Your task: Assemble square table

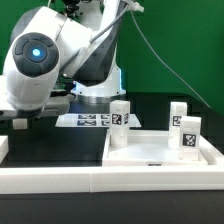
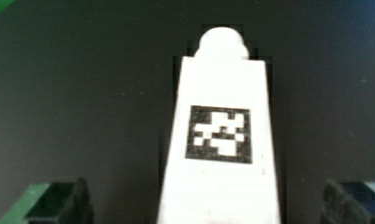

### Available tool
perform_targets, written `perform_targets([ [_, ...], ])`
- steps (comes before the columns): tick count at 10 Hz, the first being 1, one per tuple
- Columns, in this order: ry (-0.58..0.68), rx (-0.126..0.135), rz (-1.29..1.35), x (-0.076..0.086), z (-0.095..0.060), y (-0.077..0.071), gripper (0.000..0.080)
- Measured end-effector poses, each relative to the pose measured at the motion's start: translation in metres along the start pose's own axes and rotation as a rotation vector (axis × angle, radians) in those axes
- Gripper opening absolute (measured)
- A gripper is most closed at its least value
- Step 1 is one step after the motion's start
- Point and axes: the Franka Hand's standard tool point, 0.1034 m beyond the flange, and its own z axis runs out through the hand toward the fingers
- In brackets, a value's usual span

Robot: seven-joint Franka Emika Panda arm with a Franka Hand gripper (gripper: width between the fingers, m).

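Three posts: small white tagged plastic leg posts (image 1: 120,124) upright, frame centre and right.
Gripper (image 2: 202,200): fully open, empty, white leg post between its fingers.

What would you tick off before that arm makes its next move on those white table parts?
1. Gripper open: ok.
2. Leg post between the fingers: ok.
3. Post roughly centred in the gap: ok.
4. Post gripped: not ok, the jaws stand clear of it.
5. Tag on the post facing the wrist camera: ok.
6. Square table top clear of the arm: ok.
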Motion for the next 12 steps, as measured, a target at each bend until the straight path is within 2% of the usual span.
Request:
perform_targets([
  [5,-0.019,0.016,0.006,-0.005,0.014,-0.005,0.0649],
  [7,-0.019,0.017,0.006,-0.005,0.015,-0.005,0.04],
  [8,-0.019,0.017,0.006,-0.006,0.015,-0.005,0.04],
  [9,-0.018,0.017,0.007,-0.005,0.014,-0.005,0.0288],
  [12,-0.011,0.011,0.004,-0.004,0.009,-0.006,0.0288],
])
